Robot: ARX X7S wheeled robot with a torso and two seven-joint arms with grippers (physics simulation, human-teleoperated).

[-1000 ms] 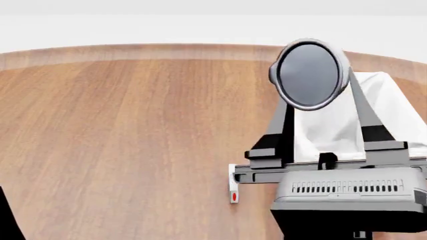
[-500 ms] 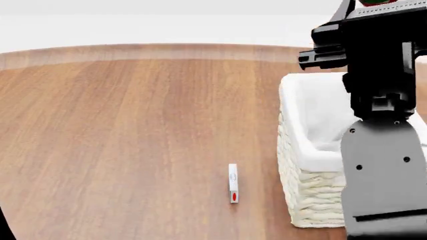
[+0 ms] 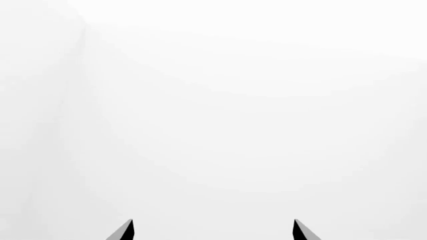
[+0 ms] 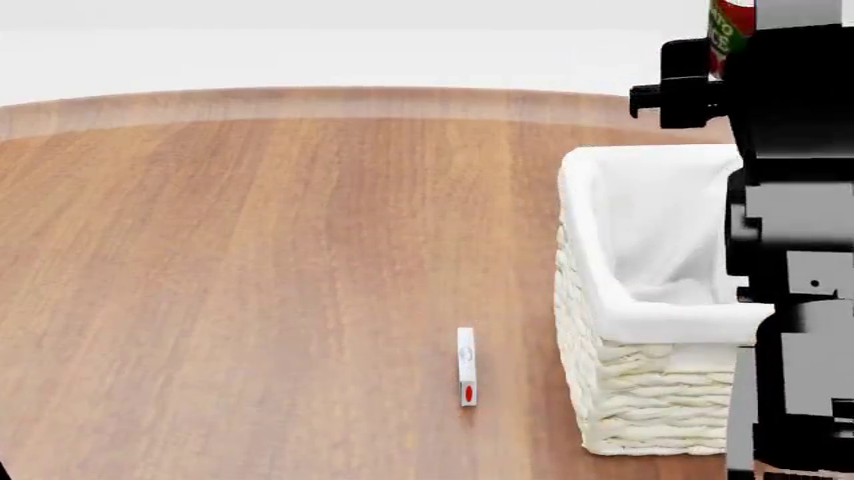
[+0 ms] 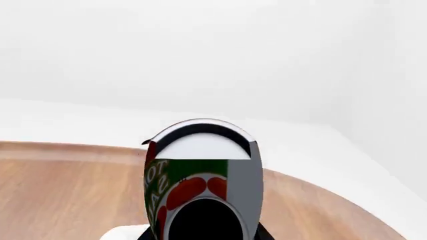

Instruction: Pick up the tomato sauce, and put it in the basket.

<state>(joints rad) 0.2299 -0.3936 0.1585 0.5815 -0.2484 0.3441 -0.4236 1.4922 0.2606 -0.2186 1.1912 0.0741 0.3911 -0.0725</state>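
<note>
The wooden table (image 4: 267,250) fills most of the head view, and the wicker basket (image 4: 627,390) with its white cloth liner stands on it at the robot's right. The right arm (image 4: 794,250) rises in front of the basket's near right side and blocks part of it. High at the top of that view a sliver of the tomato sauce can (image 4: 722,30) shows against the arm, raised well above the basket's rim. In the right wrist view the tomato sauce can (image 5: 193,185) sits close before the camera, pinched in the right gripper (image 5: 203,220), with a corner of the white liner showing beneath it. The can appears to hang over or just behind the basket's far edge, so the coming move is most likely a lowering into the liner. The left gripper (image 3: 212,231) shows only 2 dark fingertips, spread apart and empty, against blank white. A small white stick with a red end (image 4: 466,366) lies on the table just left of the basket.
</note>
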